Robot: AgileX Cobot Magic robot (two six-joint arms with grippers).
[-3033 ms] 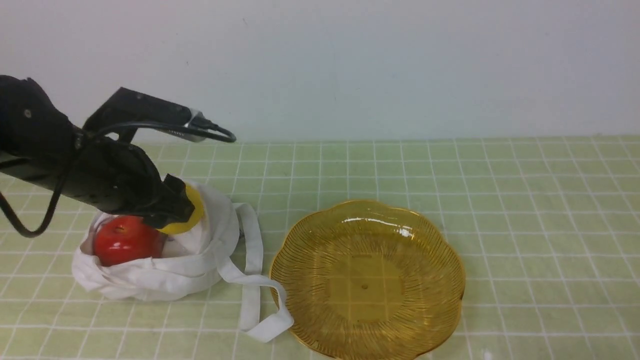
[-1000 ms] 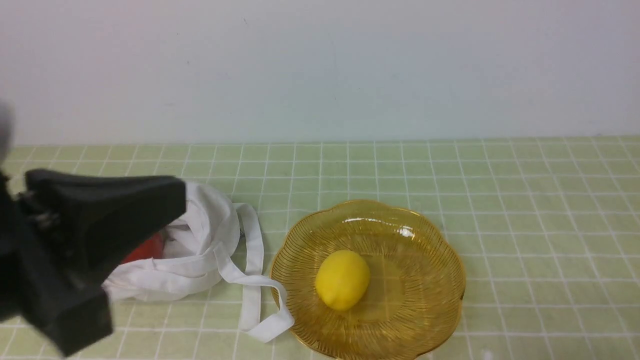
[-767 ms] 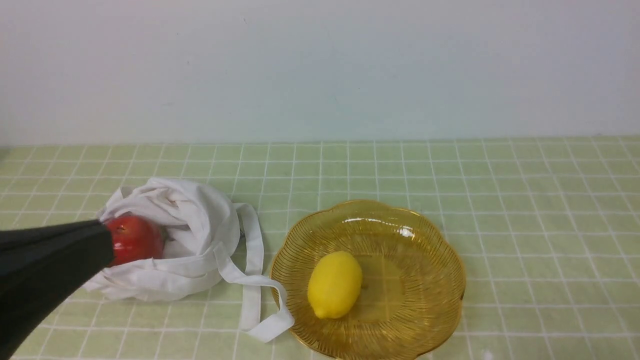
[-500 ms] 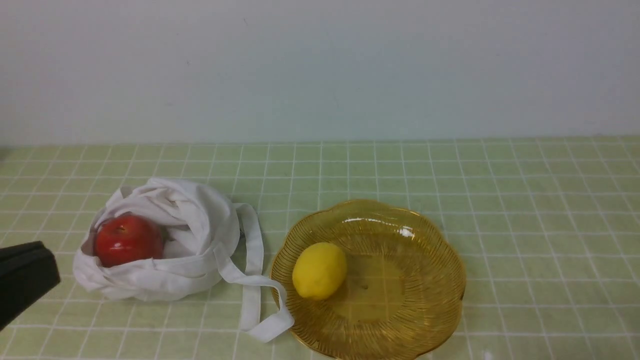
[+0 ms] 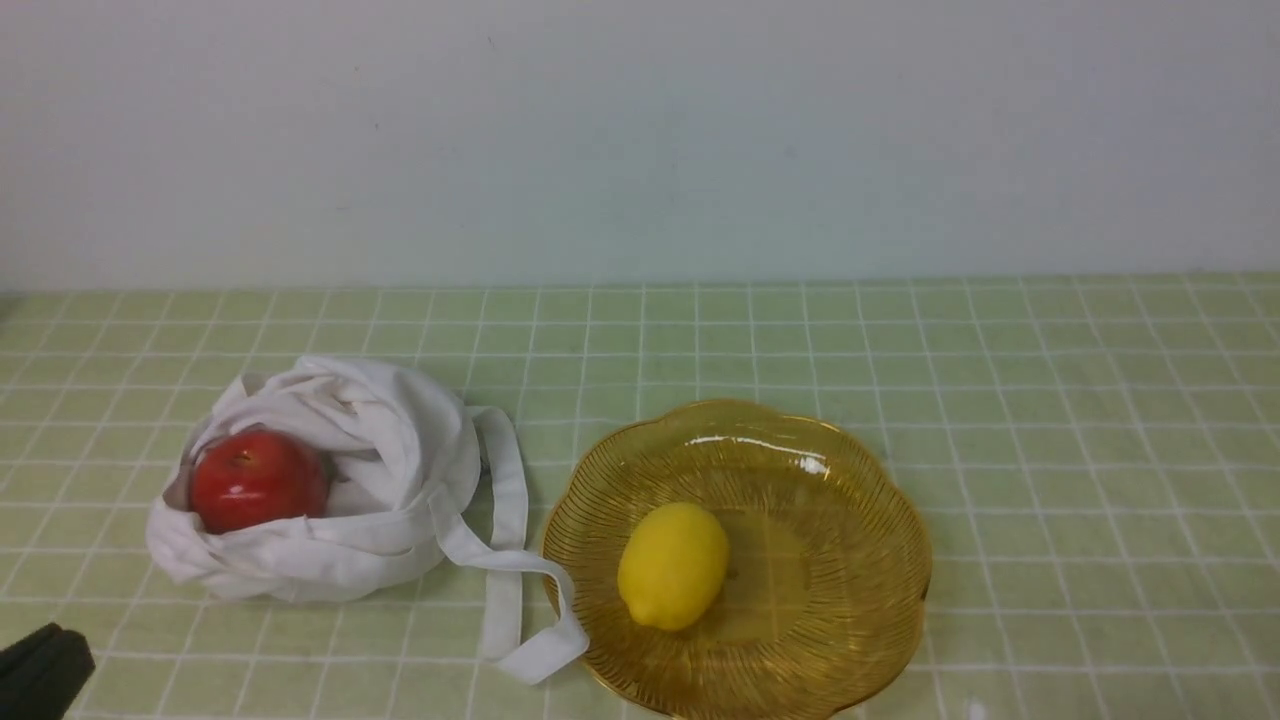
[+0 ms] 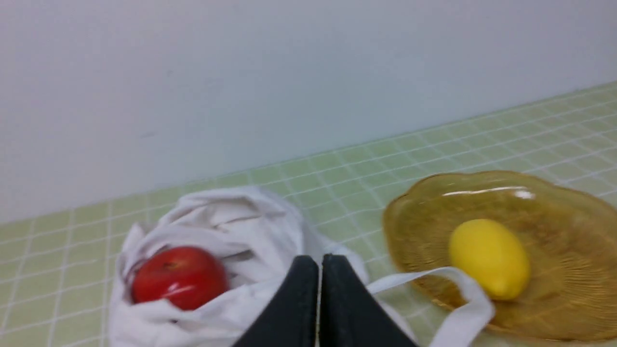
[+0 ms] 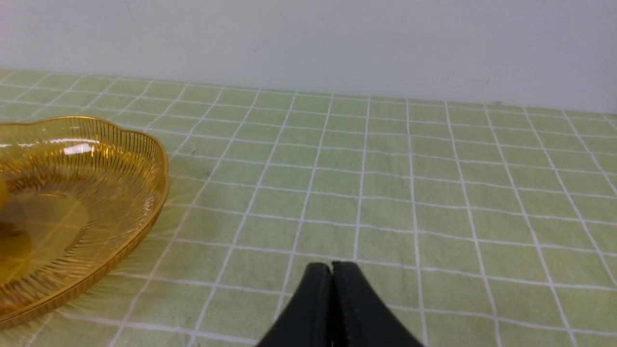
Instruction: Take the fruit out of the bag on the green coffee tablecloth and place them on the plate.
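From my own camera I'm seeing only a dark tip of my left hand [image 6: 320,262] poking in at the near left corner; its wrist view is showing me the fingers pressed together, clenched on nothing. Just beyond it, the white cloth bag [image 5: 400,510] is slumping open on the green tablecloth [image 5: 1090,450] that is covering the table, its creamy folds bunching up at the back. The red apple [image 5: 258,481] is sitting inside the bag, at the left of its mouth, glossy and partly wrapped by the cloth. From the bag's right side the flat white straps [image 5: 508,500] are trailing toward me, one loop reaching the plate and lying at its left edge. Right of the straps, the scalloped amber plate [image 5: 850,600] is resting on the cloth, catching a bright glint near its far rim. The yellow lemon [image 5: 673,566] is lying in the plate, left of its middle. My right hand [image 7: 332,265] is staying out of the front view, but its own camera is showing it clenched too, its fingertips meeting with nothing between them, over the grid of white lines, with the plate's rim near
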